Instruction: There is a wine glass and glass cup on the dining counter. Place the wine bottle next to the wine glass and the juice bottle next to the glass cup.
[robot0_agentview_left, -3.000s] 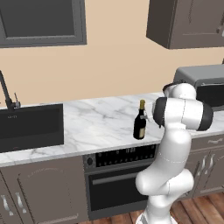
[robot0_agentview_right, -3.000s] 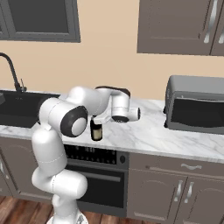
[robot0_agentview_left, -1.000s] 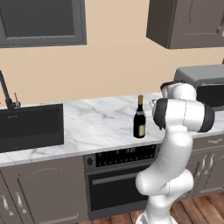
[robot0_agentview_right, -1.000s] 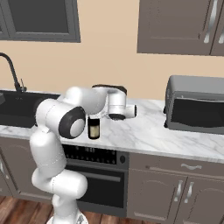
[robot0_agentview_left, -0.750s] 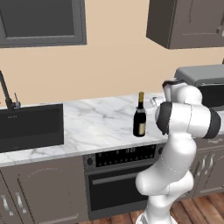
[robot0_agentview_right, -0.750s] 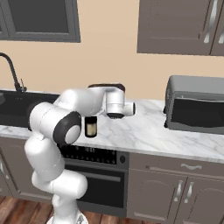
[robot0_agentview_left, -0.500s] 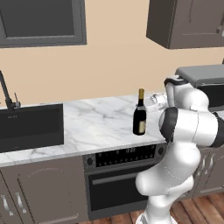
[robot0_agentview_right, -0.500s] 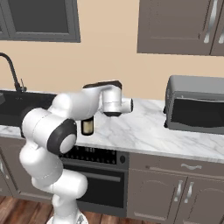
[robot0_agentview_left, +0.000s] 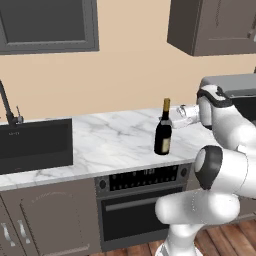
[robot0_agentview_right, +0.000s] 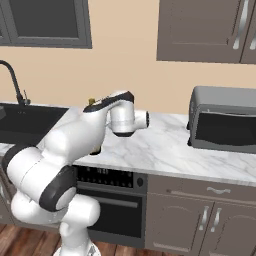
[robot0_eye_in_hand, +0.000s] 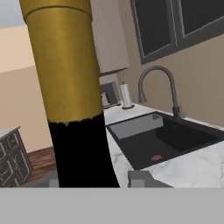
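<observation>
- A kitchen wall run: a white grey-veined marble worktop (robot0_agentview_left: 115, 145) over dark cabinets and an oven (robot0_agentview_left: 145, 200), with a black sink (robot0_agentview_left: 35, 145) and a curved faucet (robot0_eye_in_hand: 159, 87) to the left, and a grey microwave (robot0_agentview_right: 225, 120) at the right end.
- The wine bottle (robot0_agentview_left: 163, 129) is held upright off the worktop above the oven, near the front edge, well right of the sink.
- In the hand view its gold foil neck (robot0_eye_in_hand: 65, 57) and dark shoulder rise close before the camera, between the two finger tips.
- The gripper (robot0_agentview_left: 176, 116) reaches in sideways from the right at the bottle's neck; its jaws are drawn in narrow around that neck, pinching it, though the contact itself is too small to make out in the base views.
- In the right base view the arm covers most of the bottle; just the gold top (robot0_agentview_right: 91, 101) peeks above the forearm.
- Against three seconds ago, the bottle is higher over the marble.
- The arm's posture differs: then the elbow and shoulder bulked low beside the bottle; the wrist is higher and the upper links have swung outward to the right.
</observation>
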